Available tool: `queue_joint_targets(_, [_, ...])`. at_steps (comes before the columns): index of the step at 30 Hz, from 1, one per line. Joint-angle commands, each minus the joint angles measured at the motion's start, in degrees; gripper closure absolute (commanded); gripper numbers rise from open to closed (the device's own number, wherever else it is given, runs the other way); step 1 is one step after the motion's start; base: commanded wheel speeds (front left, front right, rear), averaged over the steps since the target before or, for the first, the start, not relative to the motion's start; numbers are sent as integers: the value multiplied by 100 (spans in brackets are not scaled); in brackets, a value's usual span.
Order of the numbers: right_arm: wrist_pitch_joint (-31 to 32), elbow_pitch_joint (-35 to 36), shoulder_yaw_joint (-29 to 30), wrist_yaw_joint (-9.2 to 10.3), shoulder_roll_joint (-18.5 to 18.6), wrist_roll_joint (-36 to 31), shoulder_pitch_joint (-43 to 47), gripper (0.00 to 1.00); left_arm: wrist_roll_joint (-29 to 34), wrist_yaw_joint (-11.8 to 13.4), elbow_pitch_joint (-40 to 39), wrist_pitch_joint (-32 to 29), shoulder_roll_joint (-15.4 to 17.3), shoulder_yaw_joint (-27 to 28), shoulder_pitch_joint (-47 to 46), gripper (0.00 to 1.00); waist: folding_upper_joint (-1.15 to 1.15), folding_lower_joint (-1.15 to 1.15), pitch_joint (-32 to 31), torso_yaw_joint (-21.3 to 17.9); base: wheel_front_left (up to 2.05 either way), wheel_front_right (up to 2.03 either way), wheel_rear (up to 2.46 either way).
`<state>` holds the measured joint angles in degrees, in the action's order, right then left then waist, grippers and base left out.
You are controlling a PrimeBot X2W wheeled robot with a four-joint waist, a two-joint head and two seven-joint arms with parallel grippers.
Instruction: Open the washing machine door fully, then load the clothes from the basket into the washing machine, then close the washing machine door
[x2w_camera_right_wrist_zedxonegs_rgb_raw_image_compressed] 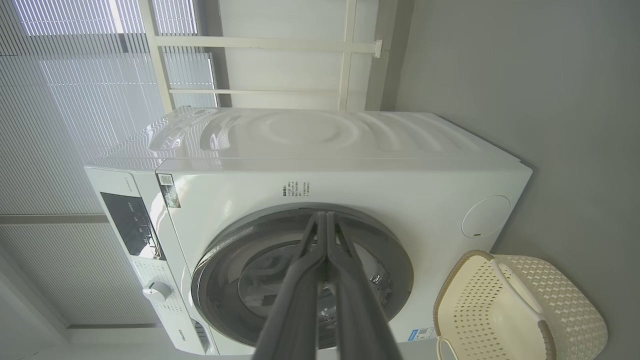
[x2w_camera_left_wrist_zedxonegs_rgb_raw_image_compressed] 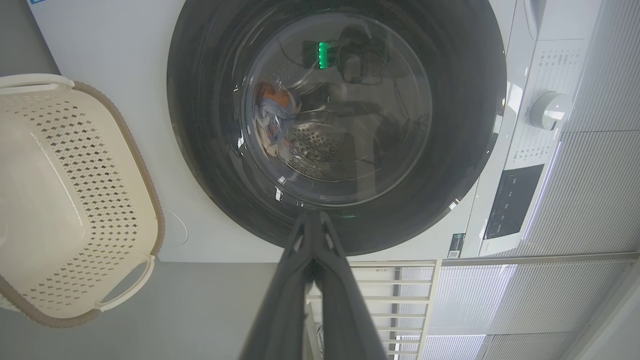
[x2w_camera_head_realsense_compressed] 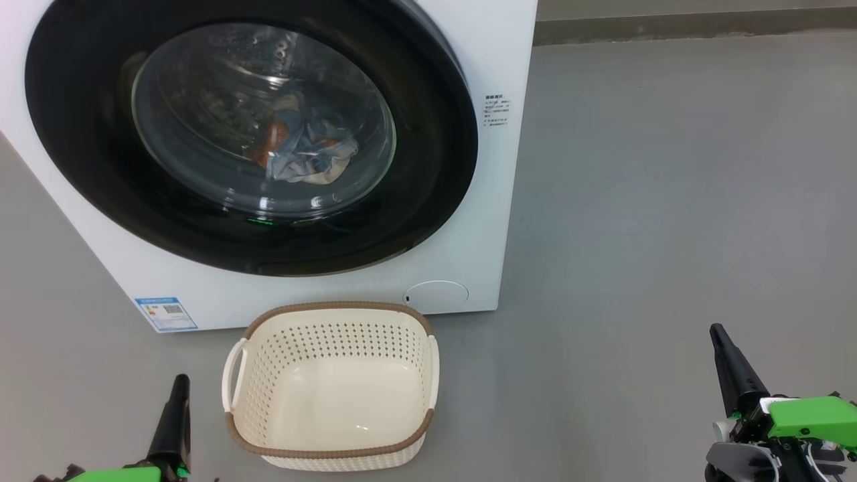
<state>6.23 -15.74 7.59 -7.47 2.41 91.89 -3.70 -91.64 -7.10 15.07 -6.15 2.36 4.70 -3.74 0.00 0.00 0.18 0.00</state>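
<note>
White front-loading washing machine, round black-rimmed glass door shut, light-blue and orange clothes inside drum, cream perforated plastic basket on floor before it, left gripper and right gripper closed, empty.

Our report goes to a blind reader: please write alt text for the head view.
The washing machine door is shut, the clothes visible behind its glass. The basket sits empty in front of it, with the left pincer and right pincer shut at the lower corners.

A laundry room: washing machine, basket, grey floor.
</note>
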Motion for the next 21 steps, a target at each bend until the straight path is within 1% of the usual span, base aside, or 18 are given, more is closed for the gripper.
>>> queue_joint_targets(1, [25,171,-107,-2,47,28,-248,100,-52,-39,-102,-34,52,183,-245,100,0,0,0,0,0,0,0])
queue_joint_targets(21, [25,171,-107,-2,47,28,-248,100,-52,-39,-102,-34,52,182,-245,100,0,0,0,0,0,0,0])
